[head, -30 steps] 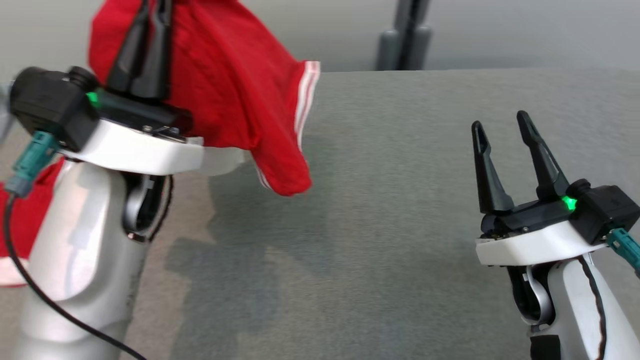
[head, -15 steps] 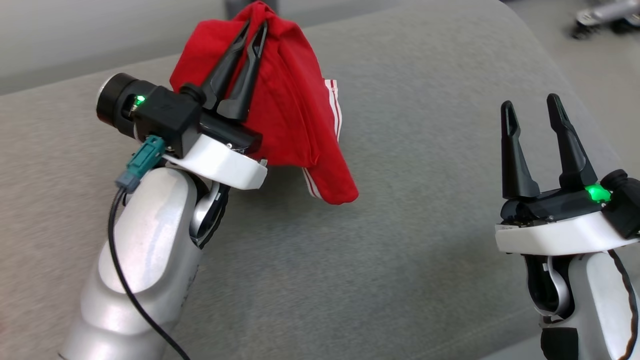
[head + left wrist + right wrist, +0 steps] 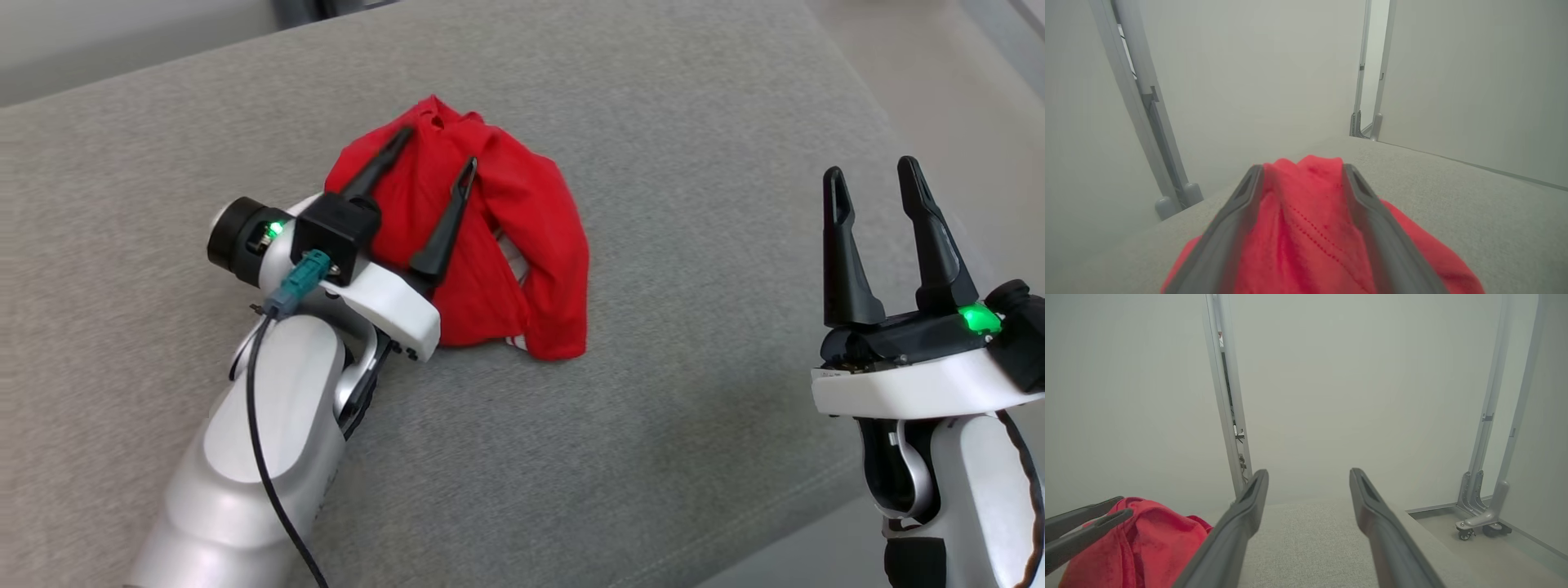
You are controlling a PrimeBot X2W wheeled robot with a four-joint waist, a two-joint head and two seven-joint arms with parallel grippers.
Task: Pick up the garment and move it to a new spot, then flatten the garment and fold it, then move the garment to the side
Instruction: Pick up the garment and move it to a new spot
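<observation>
Head view: left tool (image 3: 438, 146) open astride red garment (image 3: 539, 220), hiding pt; right tool (image 3: 870, 167) open, empty.

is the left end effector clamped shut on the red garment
No, the left end effector has its fingers spread wide over the red garment.

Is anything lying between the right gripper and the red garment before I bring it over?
Nothing visible does. In the head view, bare grey surface lies between the right gripper, jaws open, and the crumpled red garment. The left gripper reaches over the garment from the other side, jaws open astride the cloth, off that path.
</observation>
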